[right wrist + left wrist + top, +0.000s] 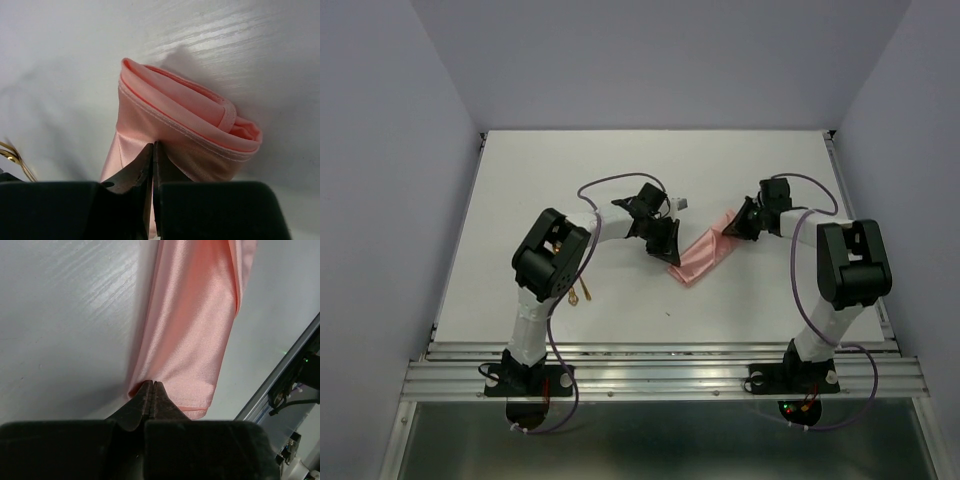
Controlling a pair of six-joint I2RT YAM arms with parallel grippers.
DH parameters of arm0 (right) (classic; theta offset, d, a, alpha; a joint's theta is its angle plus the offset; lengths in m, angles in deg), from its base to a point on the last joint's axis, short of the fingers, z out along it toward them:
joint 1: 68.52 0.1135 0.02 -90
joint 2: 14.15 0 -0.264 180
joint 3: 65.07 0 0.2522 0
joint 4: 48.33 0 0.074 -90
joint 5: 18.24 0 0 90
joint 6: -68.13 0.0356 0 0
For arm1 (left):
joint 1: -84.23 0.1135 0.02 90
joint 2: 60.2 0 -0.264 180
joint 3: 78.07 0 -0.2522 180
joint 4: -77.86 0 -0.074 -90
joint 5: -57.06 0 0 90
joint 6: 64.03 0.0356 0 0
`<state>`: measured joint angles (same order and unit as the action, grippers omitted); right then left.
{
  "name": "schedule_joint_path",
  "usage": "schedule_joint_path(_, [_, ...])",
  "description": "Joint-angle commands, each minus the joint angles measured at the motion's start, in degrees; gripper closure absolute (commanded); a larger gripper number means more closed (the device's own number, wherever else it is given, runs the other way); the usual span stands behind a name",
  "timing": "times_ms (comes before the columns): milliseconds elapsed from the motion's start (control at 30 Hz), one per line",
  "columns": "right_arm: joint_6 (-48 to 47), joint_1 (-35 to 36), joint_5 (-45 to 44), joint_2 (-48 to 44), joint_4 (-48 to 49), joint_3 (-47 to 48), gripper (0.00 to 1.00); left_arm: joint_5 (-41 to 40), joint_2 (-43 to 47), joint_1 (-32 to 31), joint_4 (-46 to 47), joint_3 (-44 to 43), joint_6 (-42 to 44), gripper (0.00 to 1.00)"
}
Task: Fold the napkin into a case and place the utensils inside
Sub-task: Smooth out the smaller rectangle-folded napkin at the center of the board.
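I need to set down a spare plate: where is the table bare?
Bare: the white table's far strip beyond the folded salmon-pink cloth napkin, and the near middle before it. Crowded: the centre around the napkin, and left of it by the slender gold metal utensils.

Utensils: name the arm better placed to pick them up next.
Left, probably. The utensils lie beside the left arm, far from the right claw. The left claw, like the right, is shut on the napkin, so it must release first.
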<state>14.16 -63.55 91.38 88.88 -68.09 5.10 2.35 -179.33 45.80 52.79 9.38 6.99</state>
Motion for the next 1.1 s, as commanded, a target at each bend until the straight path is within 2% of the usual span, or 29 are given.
schedule_joint_path(0, [-1.14, 0.13, 0.42, -6.06, 1.17, 0.29, 0.93, -4.61, 2.06, 0.29, -2.40, -3.48, 3.60, 1.00])
schedule_joint_path(233, [0.18, 0.65, 4.55, -11.88, 2.22, -5.15, 0.92, -2.95, 7.50, 0.29, -2.58, -3.75, 1.85, 1.00])
schedule_joint_path(467, [1.67, 1.27, 4.91, -7.76, 8.02, -9.82, 0.92, -1.80, 7.43, -0.41, -2.40, -2.43, 0.88, 1.00])
schedule_joint_path(533, [1.50, 1.27, 4.99, -6.09, 8.02, -9.38, 0.92, -1.89, 6.72, -0.59, -1.96, -1.29, 0.88, 1.00])
schedule_joint_path(600, [1.24, 1.27, 5.08, -5.38, 7.76, -9.12, 0.93, -5.47, 5.84, -0.85, -2.31, -0.58, 0.96, 1.00])
schedule_joint_path(667, [0.71, 1.27, 4.56, -7.38, 6.71, -8.51, 0.93, -8.90, 5.49, -1.38, -3.62, -0.76, 1.75, 1.00])
schedule_joint_path(900, [0.88, 1.27, 0.07, -12.67, 2.04, -3.50, 0.91, -11.46, 10.76, -1.90, -5.47, -3.65, 2.72, 1.00])
schedule_joint_path(1067, [1.94, -0.31, -0.81, -8.55, 2.31, 0.54, 0.92, -12.88, 11.99, -4.36, -7.94, -6.38, 3.08, 1.00])
